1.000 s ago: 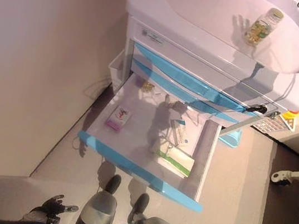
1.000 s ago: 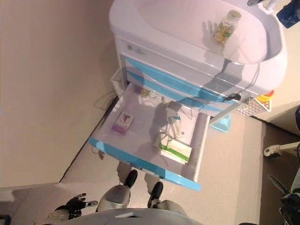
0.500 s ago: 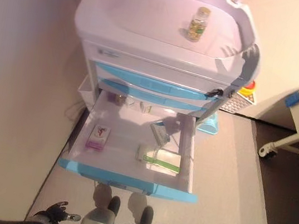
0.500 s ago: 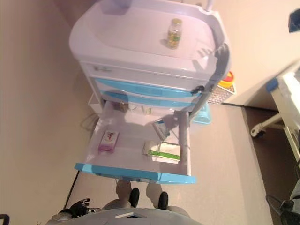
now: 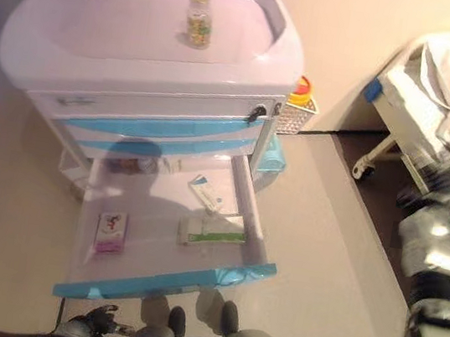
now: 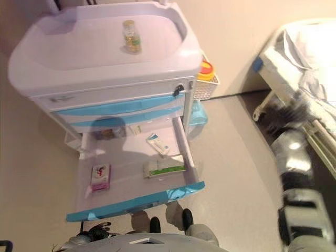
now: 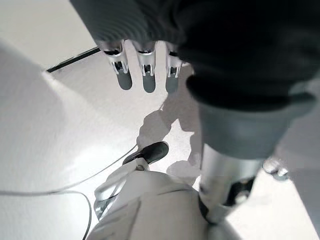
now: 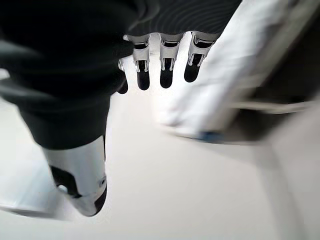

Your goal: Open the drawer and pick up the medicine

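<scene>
A white plastic cart (image 5: 95,73) with rounded corners stands against the wall, its moulded top dished like a shallow tray. On that top, nearer the front edge, a small clear bottle (image 5: 199,20) of yellow capsules stands upright, alone.

Below the top run 2 closed drawer fronts with blue trim, and under them the drawer (image 5: 157,281) is pulled fully out, its blue front lip glossy and curved. Inside on the smooth white floor lie the medicines: a flat pink box (image 5: 109,232) near the drawer's left side, a white-and-green box (image 5: 214,233) towards its right front corner, and a white-and-teal box (image 5: 205,193) just behind that, lying at an angle. Small packs sit at the back edge, too small to tell apart.

Left hand (image 7: 145,70) hangs low by the floor, fingers straight and relaxed, holding nothing. Right hand (image 8: 165,62) is out to the right, well apart from the cart, fingers likewise straight and empty, with a white bed (image 5: 448,92) beyond it.

A yellow-and-red container (image 5: 302,90) sits in a wire basket on the cart's right side.
</scene>
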Available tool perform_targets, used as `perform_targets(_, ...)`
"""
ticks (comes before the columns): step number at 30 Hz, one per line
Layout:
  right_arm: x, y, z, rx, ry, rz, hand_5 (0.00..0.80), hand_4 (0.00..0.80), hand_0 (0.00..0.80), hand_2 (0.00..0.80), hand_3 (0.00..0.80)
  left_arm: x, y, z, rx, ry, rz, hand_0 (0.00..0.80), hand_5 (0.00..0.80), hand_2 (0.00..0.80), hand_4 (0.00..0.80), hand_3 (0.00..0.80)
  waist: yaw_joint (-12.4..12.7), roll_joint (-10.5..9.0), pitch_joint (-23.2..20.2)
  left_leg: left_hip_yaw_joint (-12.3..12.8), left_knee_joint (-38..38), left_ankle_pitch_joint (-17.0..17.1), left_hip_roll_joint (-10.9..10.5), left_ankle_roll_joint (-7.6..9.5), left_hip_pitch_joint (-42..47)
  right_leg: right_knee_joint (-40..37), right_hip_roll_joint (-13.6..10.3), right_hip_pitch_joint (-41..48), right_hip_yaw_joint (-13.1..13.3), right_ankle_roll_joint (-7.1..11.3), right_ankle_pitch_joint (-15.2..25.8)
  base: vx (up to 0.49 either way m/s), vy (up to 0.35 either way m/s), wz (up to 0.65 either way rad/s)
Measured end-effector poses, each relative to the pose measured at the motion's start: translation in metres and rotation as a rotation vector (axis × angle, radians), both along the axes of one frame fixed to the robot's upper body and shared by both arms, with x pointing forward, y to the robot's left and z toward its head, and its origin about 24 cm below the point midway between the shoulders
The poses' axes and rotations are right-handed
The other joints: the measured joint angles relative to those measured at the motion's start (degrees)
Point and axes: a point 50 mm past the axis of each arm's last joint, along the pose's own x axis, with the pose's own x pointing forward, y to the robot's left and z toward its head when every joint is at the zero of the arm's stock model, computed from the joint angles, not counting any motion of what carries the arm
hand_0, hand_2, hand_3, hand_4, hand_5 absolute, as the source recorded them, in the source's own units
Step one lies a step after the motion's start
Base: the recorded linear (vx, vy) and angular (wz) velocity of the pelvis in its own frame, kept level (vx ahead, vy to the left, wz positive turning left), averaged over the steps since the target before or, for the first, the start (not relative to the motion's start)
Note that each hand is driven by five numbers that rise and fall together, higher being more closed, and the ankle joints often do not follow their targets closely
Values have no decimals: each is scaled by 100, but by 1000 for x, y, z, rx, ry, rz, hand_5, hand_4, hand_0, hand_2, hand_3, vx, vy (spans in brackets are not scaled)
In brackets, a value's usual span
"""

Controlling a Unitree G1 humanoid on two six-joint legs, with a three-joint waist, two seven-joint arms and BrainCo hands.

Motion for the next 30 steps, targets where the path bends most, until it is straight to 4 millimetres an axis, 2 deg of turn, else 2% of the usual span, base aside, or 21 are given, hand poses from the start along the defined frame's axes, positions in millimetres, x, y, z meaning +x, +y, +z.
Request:
perform_targets(1, -10, 7, -19, -21, 72, 21, 0, 0, 0, 0, 0, 4, -2, 1, 3, -7, -25, 0, 0, 0, 0, 0, -15, 54, 90, 30, 0, -4, -2, -1, -8, 36, 2, -33, 26, -21, 15, -98, 55, -13)
perform_targets(3, -20, 18, -41, -83, 181, 72, 0, 0, 0, 0, 0, 15, -5, 3, 5, -34, -73, 0, 0, 0, 0, 0, -41, 89, 299, 135, 1, -11, -7, -7, -78, 187, 12, -202, 124, -16, 12, -120, 61, -23)
perform_targets(6, -23, 21, -50, -168, 258, 104, 0, 0, 0, 0, 0, 38, -3, 12, 24, -90, -149, 0, 0, 0, 0, 0, -164, 79, 679, 279, 246, -44, -35, 35, -412, 457, -22, -591, 146, 52, -42, -204, 81, -22)
perform_targets(10, -23, 13, -62, -260, 366, 67, 0, 0, 0, 0, 0, 98, -5, 42, 56, -256, -310, 0, 0, 0, 0, 0, -186, 1, 1535, 378, 1122, -255, -103, 141, -1282, 1091, -93, -1362, 131, 80, -76, -187, 78, -8)
perform_targets(13, -27, 8, -71, -276, 428, 29, 0, 0, 0, 0, 0, 140, -29, 68, 2, -417, -356, 0, 0, 0, 0, 0, -253, 71, 2091, 418, 1500, -365, -143, 179, -1671, 1262, -148, -1648, 149, 103, -39, -127, 74, 2)
perform_targets(15, -28, 7, -73, -292, 444, 23, 0, 0, 0, 0, 0, 156, -45, 83, -36, -505, -394, 0, 0, 0, 0, 0, -273, 100, 2180, 421, 1724, -406, -111, 219, -2069, 1295, -175, -1954, 147, 155, -28, -44, 72, 3)
perform_targets(17, -34, 8, -79, -309, 473, 35, 0, 0, 0, 0, 0, 173, -51, 102, -43, -590, -406, 0, 0, 0, 0, 0, -293, 104, 2183, 448, 1942, -448, -104, 255, -2433, 1385, -186, -2273, 150, 151, -29, -35, 76, 1)
perform_targets(24, -33, 16, -81, -368, 476, 102, 0, 0, 0, 0, 0, 218, -24, 162, 38, -760, -369, 0, 0, 0, 0, 0, -345, 133, 2231, 548, 2422, -579, -87, 321, -3264, 1698, -205, -3046, 171, 182, 16, 53, 64, -4)
perform_targets(30, -40, 15, -85, -371, 470, 125, 0, 0, 0, 0, 0, 252, 15, 224, 150, -857, -270, 0, 0, 0, 0, 0, -473, 132, 2231, 607, 2608, -674, -92, 358, -3406, 1847, -193, -3190, 255, 212, -4, 92, 82, -6)
